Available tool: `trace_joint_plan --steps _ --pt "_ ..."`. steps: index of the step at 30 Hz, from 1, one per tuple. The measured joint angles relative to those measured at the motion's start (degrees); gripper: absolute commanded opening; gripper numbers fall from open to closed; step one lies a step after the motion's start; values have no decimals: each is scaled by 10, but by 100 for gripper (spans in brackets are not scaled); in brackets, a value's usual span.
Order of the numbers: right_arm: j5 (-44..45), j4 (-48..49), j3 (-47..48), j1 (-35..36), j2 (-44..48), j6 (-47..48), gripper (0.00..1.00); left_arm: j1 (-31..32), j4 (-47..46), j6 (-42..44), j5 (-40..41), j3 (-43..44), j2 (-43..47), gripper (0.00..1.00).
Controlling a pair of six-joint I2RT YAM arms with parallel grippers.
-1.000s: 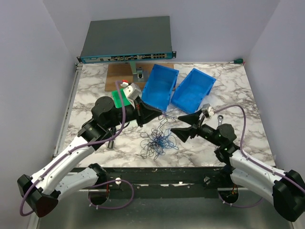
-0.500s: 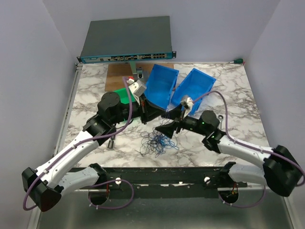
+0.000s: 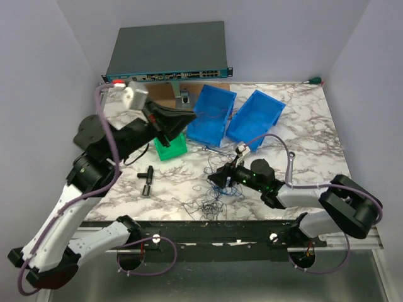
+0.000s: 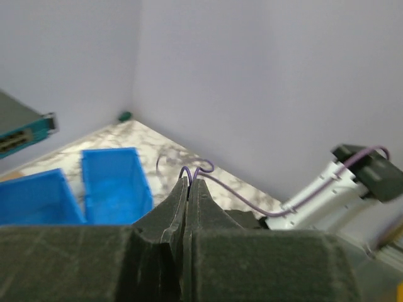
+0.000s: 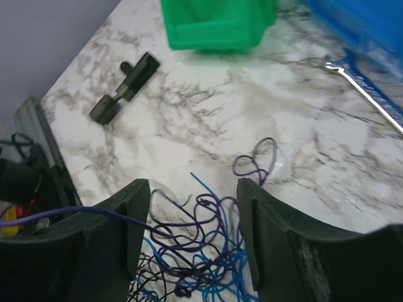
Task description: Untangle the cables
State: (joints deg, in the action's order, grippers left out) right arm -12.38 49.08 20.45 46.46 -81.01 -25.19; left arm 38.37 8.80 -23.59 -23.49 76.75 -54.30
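Item: tangle of hair-thin blue and dark wires [image 3: 213,192], loose on the white marbled tabletop [image 3: 315,126] at 6 o'clock, near the front edge. Right two-finger black gripper [image 3: 215,177]: low over the clump, jaws apart, fingers straddling its 12 o'clock fringe (likely so placed to pinch one strand free). Left two-finger black gripper [image 3: 189,118]: pressed shut, held high toward 10 o'clock, well clear of the heap; strand between its tips. Probably aloft to pull that strand up from the heap.
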Motion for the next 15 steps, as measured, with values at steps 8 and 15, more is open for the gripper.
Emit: trace_joint_plan --steps 8,15 --pt "228 -106 -43 0 161 -40 32 -25 66 2 221 -74 163 0" --pt "412 -198 -53 0 251 -63 31 -36 129 9 366 -169 240 0"
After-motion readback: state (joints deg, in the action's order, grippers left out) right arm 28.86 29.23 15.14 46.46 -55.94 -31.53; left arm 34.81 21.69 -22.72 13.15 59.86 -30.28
